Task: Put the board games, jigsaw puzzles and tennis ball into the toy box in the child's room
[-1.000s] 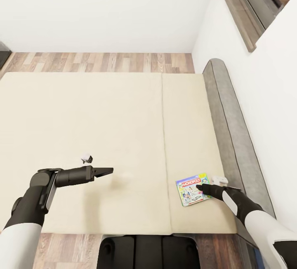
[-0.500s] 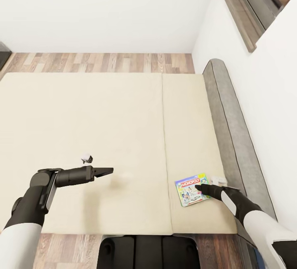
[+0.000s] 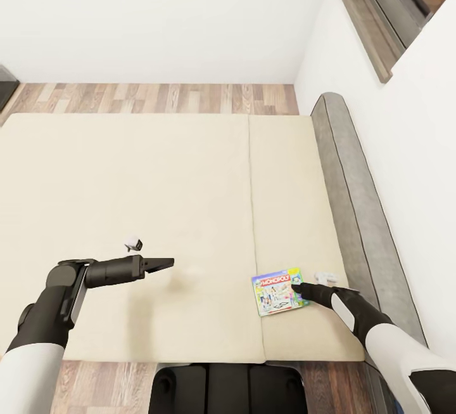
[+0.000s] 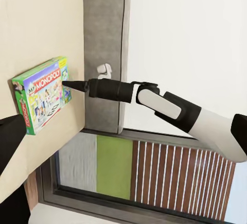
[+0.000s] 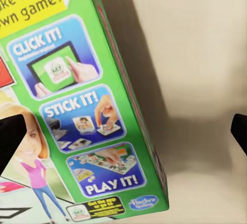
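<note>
The board game [image 3: 276,291] is lying flat near the front edge of the bed [image 3: 158,198], just right of the mattress seam. The right gripper [image 3: 299,288] is touching the box's right edge; its fingers are standing apart in the right wrist view, one over the box lid, though whether they are pinching it is unclear. The left gripper [image 3: 166,264] is hovering over bare mattress, well apart, looking open. Beyond the bed, wood floor [image 3: 158,97] is meeting a white wall [image 3: 158,14].

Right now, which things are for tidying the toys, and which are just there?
For the job:
- board game
- bed
- right tool, touching the game's edge

Just there:
- left tool
- wood floor
- white wall
</note>
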